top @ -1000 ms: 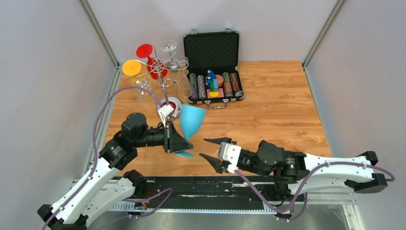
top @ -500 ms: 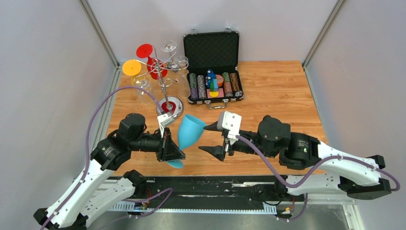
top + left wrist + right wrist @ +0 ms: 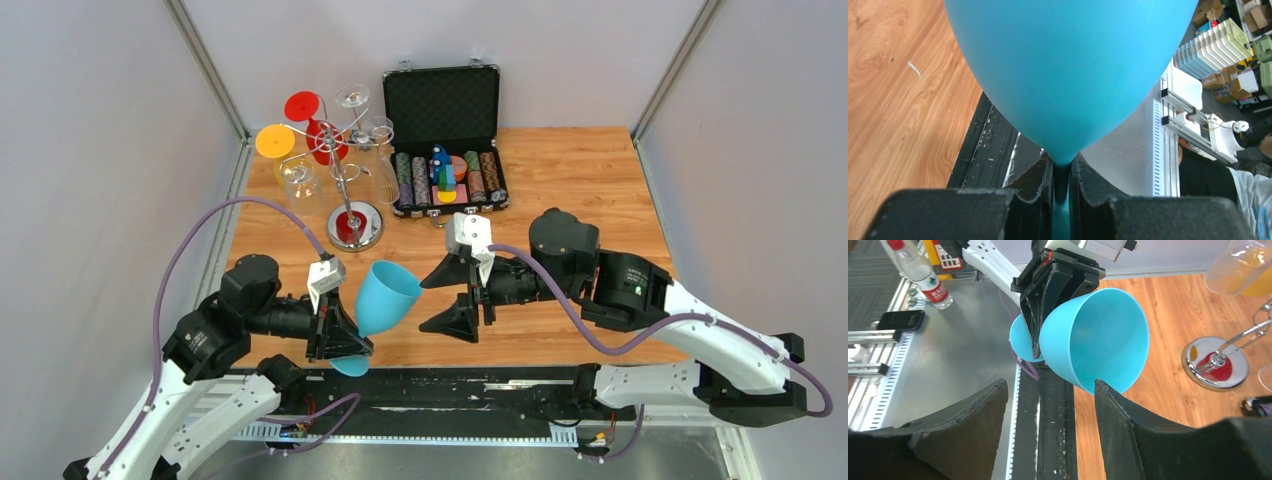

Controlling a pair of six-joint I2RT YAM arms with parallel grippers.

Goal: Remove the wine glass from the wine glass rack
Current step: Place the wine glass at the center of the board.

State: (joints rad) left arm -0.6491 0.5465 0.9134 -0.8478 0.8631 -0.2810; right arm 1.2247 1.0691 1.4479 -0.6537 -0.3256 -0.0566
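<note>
A blue wine glass [image 3: 385, 297] is tilted over the table's near edge, its mouth pointing right and away. My left gripper [image 3: 350, 338] is shut on its stem, just under the bowl [image 3: 1068, 75], with the fingers [image 3: 1035, 185] pressed against either side. The foot sticks out below the gripper. My right gripper [image 3: 424, 305] stands open to the right of the glass, facing the bowl's mouth [image 3: 1098, 335]. It touches nothing, and one finger [image 3: 1128, 425] lies just beneath the rim. The chrome wine glass rack [image 3: 355, 225] stands at the back left, well away from the blue glass.
On the rack hang a red glass [image 3: 318, 125], a yellow-footed glass [image 3: 275, 141] and clear glasses [image 3: 300, 180]. An open black chip case [image 3: 442, 130] sits right of the rack. A black rail [image 3: 450, 385] runs along the near edge.
My left arm has drawn the blue glass back from the rack's base to the near table edge. The right gripper has swung in toward the glass's mouth, and its jaws have spread wider.
</note>
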